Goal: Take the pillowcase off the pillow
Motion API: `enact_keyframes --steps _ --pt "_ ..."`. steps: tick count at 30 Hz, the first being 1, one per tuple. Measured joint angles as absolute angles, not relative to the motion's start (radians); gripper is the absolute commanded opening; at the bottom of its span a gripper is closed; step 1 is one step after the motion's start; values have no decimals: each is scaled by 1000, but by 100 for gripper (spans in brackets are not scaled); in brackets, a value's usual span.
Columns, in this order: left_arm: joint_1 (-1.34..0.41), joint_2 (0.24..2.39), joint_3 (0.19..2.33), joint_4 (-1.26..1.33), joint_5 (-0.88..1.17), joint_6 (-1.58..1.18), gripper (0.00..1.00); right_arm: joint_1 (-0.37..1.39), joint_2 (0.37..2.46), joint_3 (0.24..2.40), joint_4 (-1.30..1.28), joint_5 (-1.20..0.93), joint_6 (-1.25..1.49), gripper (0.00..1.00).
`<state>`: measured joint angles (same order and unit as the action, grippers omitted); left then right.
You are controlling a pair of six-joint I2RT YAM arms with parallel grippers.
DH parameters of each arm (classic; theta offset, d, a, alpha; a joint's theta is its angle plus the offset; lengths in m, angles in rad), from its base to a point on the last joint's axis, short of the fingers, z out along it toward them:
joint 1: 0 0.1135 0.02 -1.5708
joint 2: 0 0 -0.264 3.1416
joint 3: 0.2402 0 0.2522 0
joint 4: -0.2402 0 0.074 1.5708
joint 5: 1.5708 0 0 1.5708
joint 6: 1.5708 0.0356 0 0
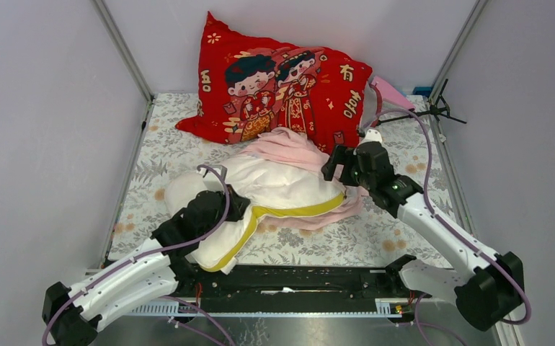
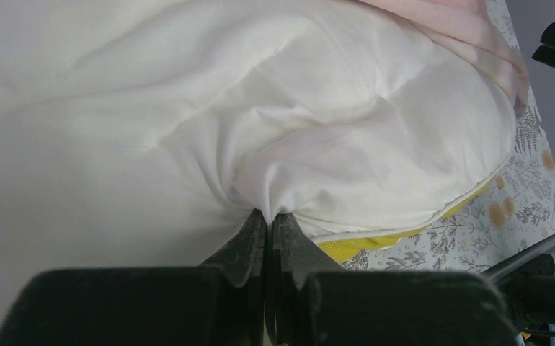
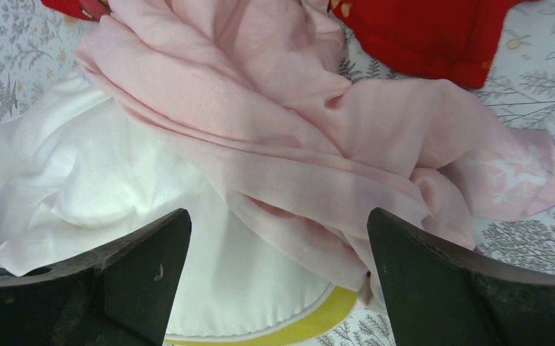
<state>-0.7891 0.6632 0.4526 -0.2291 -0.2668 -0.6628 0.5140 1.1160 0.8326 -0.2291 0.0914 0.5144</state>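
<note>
My left gripper (image 2: pixel 268 220) is clamped on a fold of the pillow (image 2: pixel 347 137), whose white bulk fills that view. My right gripper (image 3: pixel 278 220) stands wide apart over the pillowcase (image 3: pixel 296 122), which is bunched between its fingers (image 3: pixel 138 274) across the pillow's far end, so I cannot tell how much sits inside. Beyond the fingers the red cushion (image 3: pixel 433 29) is cut off.

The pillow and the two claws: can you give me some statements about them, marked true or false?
1. The left gripper is shut on the pillow's white fabric. True.
2. The right gripper is clamped on the pillowcase. False: its jaws stand wide open over it, gripping nothing.
3. The pillowcase covers the whole pillow. False: it is bunched at the far end, much of the pillow bare.
4. The red cushion sits beyond the pillow. True.
</note>
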Motion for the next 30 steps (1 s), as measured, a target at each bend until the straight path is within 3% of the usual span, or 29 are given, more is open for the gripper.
enact_keyframes --steps 9,19,28,30 --pt "-789 664 452 -220 -259 -657 0 514 1040 821 -250 142 506 100" --pt "-789 535 452 -328 -303 -716 2 514 1185 815 -188 91 521 99" --pt "-789 576 456 -340 -301 -742 1 514 1253 799 -186 37 511 100" --pt "-789 593 456 -334 -295 -746 1 514 1240 773 -176 31 511 94"
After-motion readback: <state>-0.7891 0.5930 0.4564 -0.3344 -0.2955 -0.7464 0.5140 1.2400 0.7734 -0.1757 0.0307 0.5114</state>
